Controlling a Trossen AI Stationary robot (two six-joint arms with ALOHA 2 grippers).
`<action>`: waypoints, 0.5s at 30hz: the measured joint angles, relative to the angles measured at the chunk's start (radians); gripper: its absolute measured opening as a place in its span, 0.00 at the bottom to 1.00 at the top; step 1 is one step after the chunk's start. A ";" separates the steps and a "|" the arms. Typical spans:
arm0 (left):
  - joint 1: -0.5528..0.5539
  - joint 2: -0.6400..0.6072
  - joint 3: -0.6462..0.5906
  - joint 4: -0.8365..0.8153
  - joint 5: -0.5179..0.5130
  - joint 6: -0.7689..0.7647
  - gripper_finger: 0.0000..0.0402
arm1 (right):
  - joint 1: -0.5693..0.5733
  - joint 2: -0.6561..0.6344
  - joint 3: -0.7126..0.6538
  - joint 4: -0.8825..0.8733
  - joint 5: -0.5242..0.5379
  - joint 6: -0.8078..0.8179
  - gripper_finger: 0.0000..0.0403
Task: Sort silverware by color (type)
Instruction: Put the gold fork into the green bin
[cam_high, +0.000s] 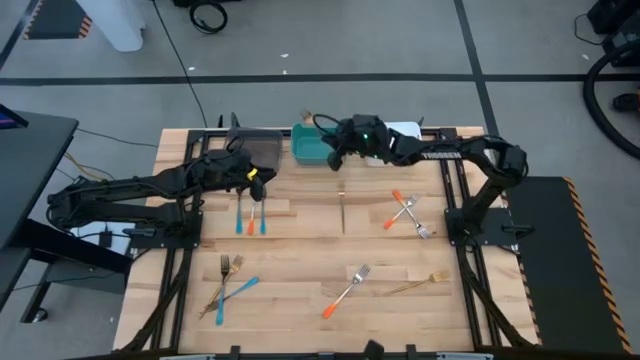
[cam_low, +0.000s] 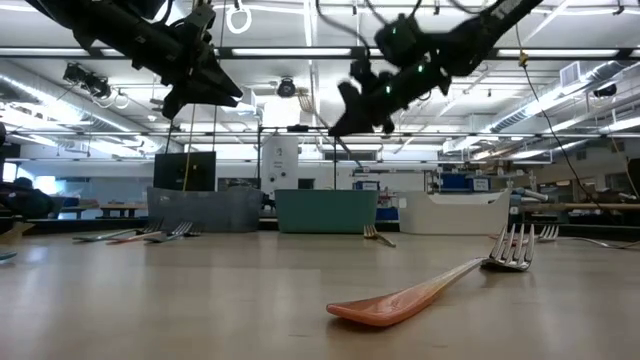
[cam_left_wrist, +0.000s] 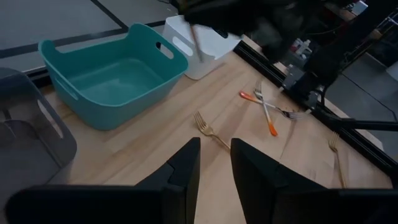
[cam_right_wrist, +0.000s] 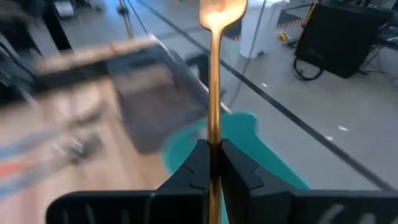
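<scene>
Right now my left gripper hangs over the back left of the wooden table, near the grey bin, with its two fingers apart and nothing between them, so I think it is waiting its turn. Under it lie two blue utensils and an orange one, side by side. To the right, my right gripper is pinched tight on a gold fork, held up above the teal bin, probably so I can drop it where the gold ones go. One gold fork lies mid-table, and two orange forks lie crossed further right. More forks wait along the front. Behind the table is a big workshop with bright ceiling lights.
</scene>
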 joint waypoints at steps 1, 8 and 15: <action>0.000 0.000 0.000 0.000 0.000 0.000 0.25 | -0.016 0.017 -0.001 0.006 -0.014 -0.045 0.05; 0.003 0.000 0.000 0.000 -0.002 0.000 0.25 | -0.093 0.143 -0.001 0.127 -0.144 -0.188 0.08; 0.004 0.000 0.000 0.000 -0.001 0.000 0.25 | -0.107 0.189 -0.001 0.093 -0.131 -0.152 0.09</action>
